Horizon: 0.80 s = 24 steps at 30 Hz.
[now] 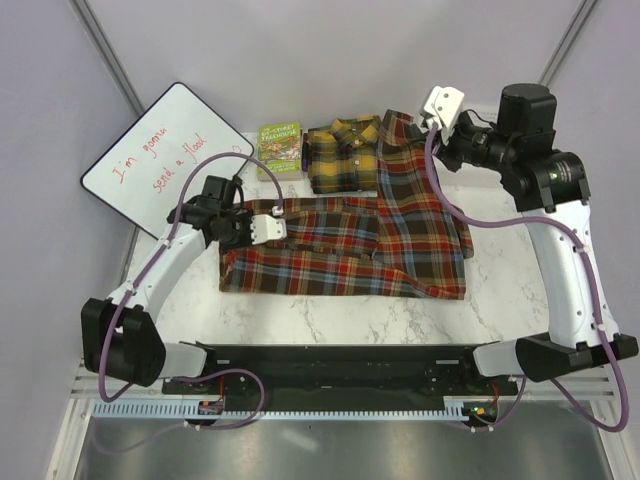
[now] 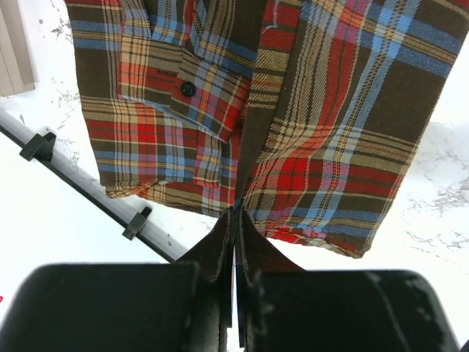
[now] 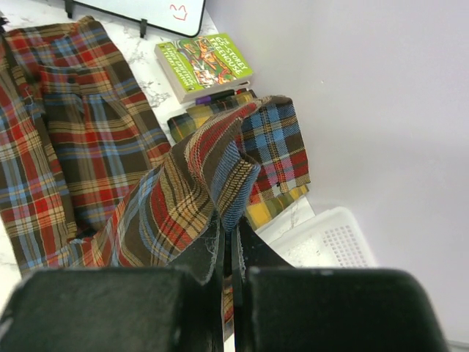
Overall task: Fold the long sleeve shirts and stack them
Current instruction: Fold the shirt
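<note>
Spanning left gripper (image 2: 236,220) to right gripper (image 3: 229,224); red-brown shirt (image 1: 345,250) pinched by both.

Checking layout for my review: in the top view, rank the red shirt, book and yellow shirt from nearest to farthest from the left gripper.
1. The red shirt: pinched in the shut left gripper, spread across the middle.
2. The book: beyond the gripper, at the back.
3. The yellow shirt: folded, right of the book.
</note>
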Each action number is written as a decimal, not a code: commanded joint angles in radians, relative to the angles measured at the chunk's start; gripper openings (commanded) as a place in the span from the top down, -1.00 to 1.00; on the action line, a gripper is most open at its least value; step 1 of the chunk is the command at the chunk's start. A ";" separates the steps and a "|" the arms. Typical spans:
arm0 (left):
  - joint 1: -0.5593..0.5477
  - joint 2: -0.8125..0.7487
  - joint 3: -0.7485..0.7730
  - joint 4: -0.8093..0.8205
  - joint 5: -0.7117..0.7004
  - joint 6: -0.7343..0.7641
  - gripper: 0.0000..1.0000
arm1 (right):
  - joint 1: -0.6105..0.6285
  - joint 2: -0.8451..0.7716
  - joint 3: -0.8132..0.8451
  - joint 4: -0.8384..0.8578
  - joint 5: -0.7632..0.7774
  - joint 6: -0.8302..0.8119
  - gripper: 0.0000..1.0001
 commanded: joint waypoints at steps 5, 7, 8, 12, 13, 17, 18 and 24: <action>0.025 0.044 0.040 0.073 0.029 0.048 0.97 | -0.016 0.078 0.025 0.152 -0.032 -0.045 1.00; 0.031 0.050 0.043 0.084 0.021 0.048 0.97 | -0.016 0.095 0.042 0.168 -0.035 -0.053 1.00; 0.041 0.056 0.049 0.087 0.021 0.047 0.96 | -0.017 0.112 0.046 0.172 -0.034 -0.056 1.00; 0.051 0.072 0.058 0.105 0.020 0.041 0.97 | -0.016 0.138 0.049 0.221 -0.038 -0.062 1.00; 0.051 0.073 0.057 0.104 0.020 0.042 0.97 | -0.016 0.141 0.048 0.227 -0.043 -0.061 1.00; 0.058 0.087 0.049 0.112 0.012 0.044 0.96 | -0.016 0.155 0.036 0.241 -0.057 -0.061 1.00; 0.059 0.092 0.048 0.113 0.014 0.044 0.96 | -0.016 0.155 0.032 0.253 -0.057 -0.061 1.00; 0.065 0.105 0.034 0.133 0.005 0.042 0.96 | -0.016 0.161 0.014 0.304 -0.057 -0.052 1.00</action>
